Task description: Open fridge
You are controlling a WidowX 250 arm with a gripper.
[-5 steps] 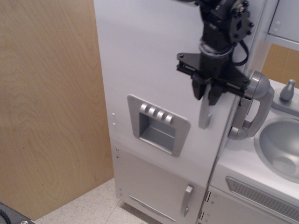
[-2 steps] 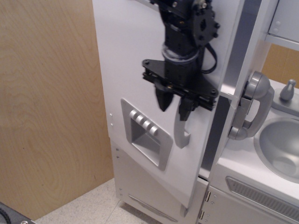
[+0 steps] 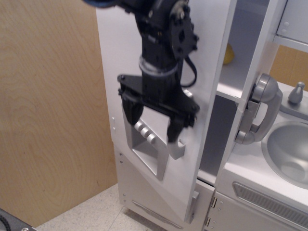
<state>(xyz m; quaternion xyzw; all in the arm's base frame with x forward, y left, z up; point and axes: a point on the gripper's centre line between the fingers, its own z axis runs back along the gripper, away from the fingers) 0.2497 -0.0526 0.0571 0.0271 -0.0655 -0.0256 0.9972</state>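
- Now, one fridge (image 3: 211,72) stands mid-frame, tall and white, its large door swung partly out toward the camera, hinged on the left.
- One black gripper (image 3: 153,122) hangs in front of that door, and its two fingers (image 3: 131,109) are spread wide, holding nothing that I can see; the right-hand finger sits against the lower half of the silver door handle (image 3: 175,148).
- One grey dispenser panel (image 3: 144,149) on the door, three small buttons (image 3: 145,133) showing below the gripper; a fourth may be hidden behind it.
- One white shelf (image 3: 230,86) is visible through the gap, with one yellow object (image 3: 228,54) at the back, too small to identify.
- One smaller door (image 3: 159,202) below, with one short silver handle (image 3: 193,201).
- One grey wall phone (image 3: 260,108) to the right of the opening, and one grey sink (image 3: 288,151) beside it with a single tap knob (image 3: 296,92).
- Against the frame 0.4 s back: the door has swung further out, the gap is wider, and the shelf and yellow object are newly exposed.
- The gripper has travelled left and down with the door, and its fingers are spread further than before.
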